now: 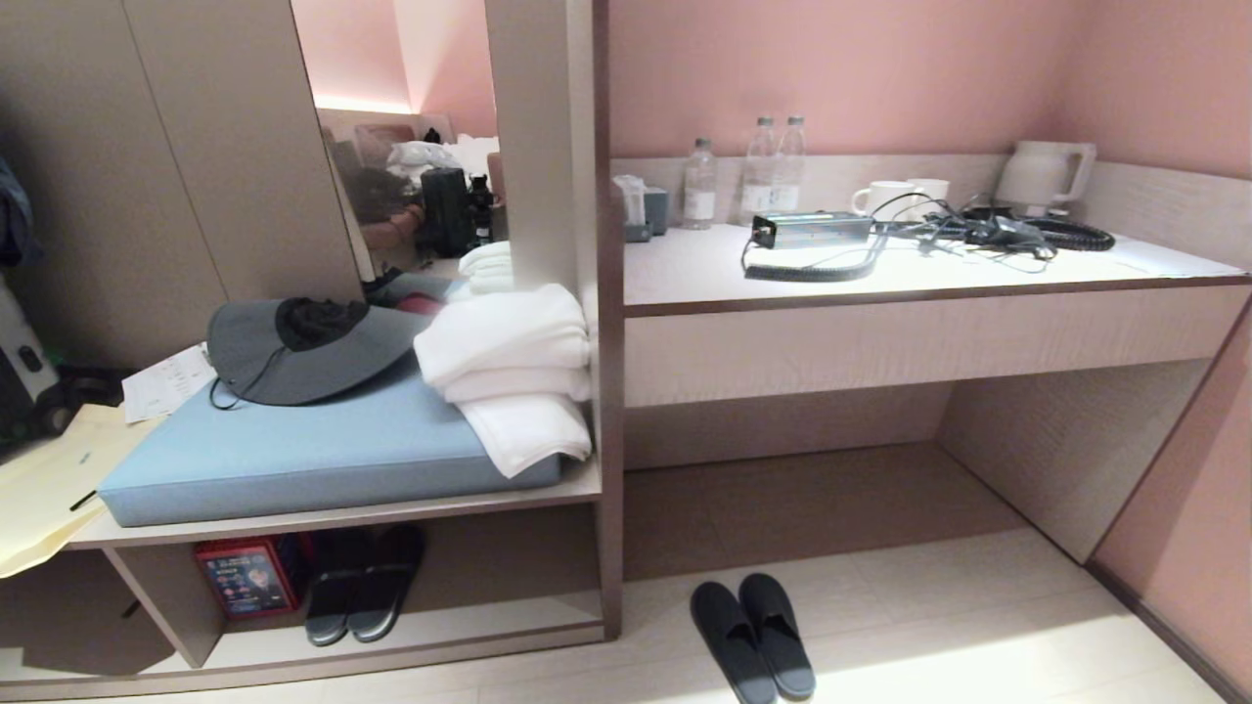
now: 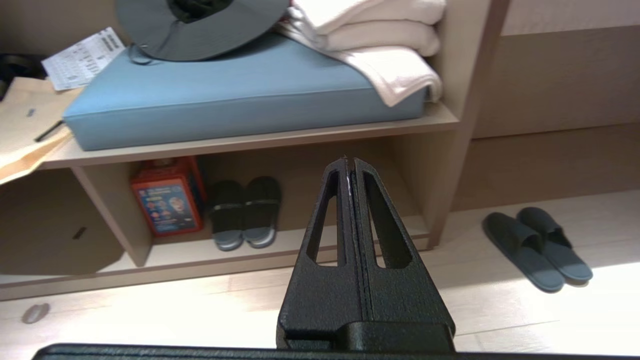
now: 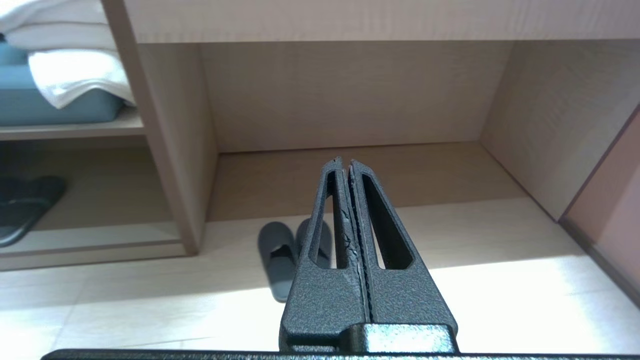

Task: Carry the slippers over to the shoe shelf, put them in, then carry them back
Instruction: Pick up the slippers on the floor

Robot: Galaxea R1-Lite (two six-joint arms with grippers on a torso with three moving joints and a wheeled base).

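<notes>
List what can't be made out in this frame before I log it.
- Slippers: right wrist view, right gripper covers one of the pair.
- Red box print: head view, too small to read.
- Sandals: right wrist view, cut off by the frame edge.
- Both grippers: outside the head view.

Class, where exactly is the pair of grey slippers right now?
In the head view, the slippers lie side by side on the floor, right of the shelf and before the desk.
</notes>
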